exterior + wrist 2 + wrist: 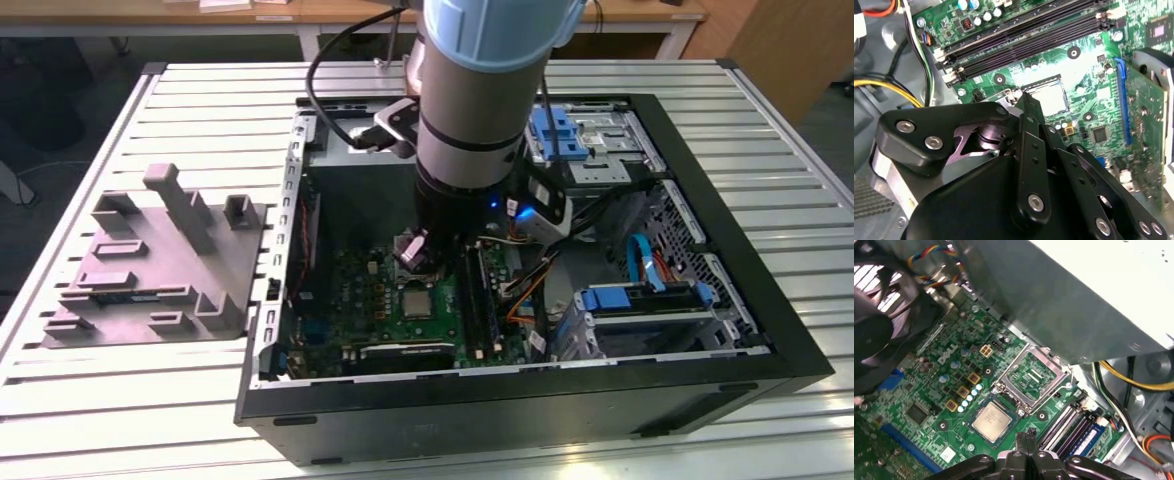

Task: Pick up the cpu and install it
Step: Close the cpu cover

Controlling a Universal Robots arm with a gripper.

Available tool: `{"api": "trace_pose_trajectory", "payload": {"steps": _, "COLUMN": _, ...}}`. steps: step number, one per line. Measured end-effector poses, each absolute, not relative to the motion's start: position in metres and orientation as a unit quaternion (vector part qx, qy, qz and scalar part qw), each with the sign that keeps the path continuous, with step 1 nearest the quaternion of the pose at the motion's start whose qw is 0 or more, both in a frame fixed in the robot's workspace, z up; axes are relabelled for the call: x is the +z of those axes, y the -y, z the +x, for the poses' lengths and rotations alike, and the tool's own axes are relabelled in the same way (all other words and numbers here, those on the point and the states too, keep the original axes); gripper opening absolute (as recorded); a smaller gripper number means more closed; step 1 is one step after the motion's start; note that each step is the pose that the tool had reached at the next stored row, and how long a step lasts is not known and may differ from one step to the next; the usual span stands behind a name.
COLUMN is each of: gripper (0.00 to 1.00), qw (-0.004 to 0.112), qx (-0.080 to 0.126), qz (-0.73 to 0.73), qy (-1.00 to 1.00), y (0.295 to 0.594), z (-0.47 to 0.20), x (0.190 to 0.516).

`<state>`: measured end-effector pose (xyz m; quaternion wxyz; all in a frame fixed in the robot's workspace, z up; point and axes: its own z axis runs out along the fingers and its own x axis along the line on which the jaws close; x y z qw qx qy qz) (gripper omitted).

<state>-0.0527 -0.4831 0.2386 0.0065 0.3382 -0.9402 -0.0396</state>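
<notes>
The cpu (991, 420) lies seated in its socket on the motherboard (929, 390), load frame (1031, 374) standing open. The claw (1026, 439) hovers just beside it, fingers pressed together, empty. Judged: placement done; securing calls for closing the frame

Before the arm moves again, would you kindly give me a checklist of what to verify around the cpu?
1. Cpu in socket: ok, it lies flat inside the frame.
2. Load plate open: ok, swung up beside the cpu.
3. End effector free of cpu: ok, shut, empty and apart from it.
4. Cpu fully seated and correctly turned: cannot tell.
5. Wires away from socket: ok, they run along the case edge.
</notes>
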Motion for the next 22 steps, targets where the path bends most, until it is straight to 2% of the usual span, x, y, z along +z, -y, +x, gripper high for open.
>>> {"api": "trace_pose_trajectory", "payload": {"steps": 16, "gripper": 0.11, "qw": 0.002, "qx": -0.054, "qz": 0.368, "qy": 0.928, "y": 0.469, "z": -0.04, "x": 0.229}}
{"api": "trace_pose_trajectory", "payload": {"steps": 22, "gripper": 0.11, "qw": -0.007, "qx": -0.077, "qz": 0.368, "qy": 0.927, "y": 0.465, "z": -0.033, "x": 0.226}}
